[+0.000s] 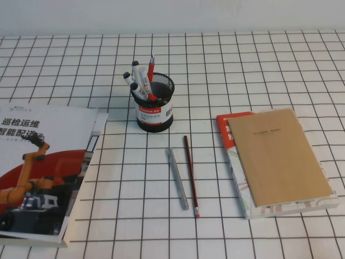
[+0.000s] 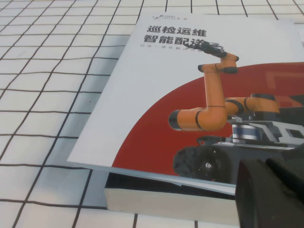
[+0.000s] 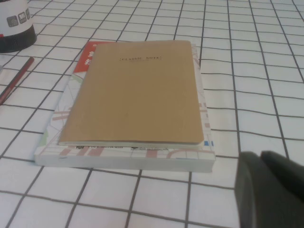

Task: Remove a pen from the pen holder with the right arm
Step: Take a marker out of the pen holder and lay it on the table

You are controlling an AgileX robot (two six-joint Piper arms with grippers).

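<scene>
Black bulk of the right pincer (image 3: 273, 190) showed at the edge of the right wrist view, jaws pressed together and holding nothing. It sat low over the counter (image 3: 247, 42), just beside the tan notebook (image 3: 135, 90), which lay on a thicker book (image 3: 128, 159). Left pincer (image 2: 270, 194) sat by the corner of the robot-cover book (image 2: 156, 109); its state could not be told. Neither arm appeared in the high view.

Pen holder (image 1: 154, 108), black mesh, stood upright, well apart from the right pincer. A red pencil (image 1: 190, 174) and a grey pen (image 1: 178, 178) lay loose between them. Pens (image 1: 141, 81) leaned out above the holder's rim.

Judgement: the pens are light and stiff, with smooth barrels that are likely slippery. Best pinched on the exposed upper barrel below the cap and drawn out along the lean, since the light holder may tip.
</scene>
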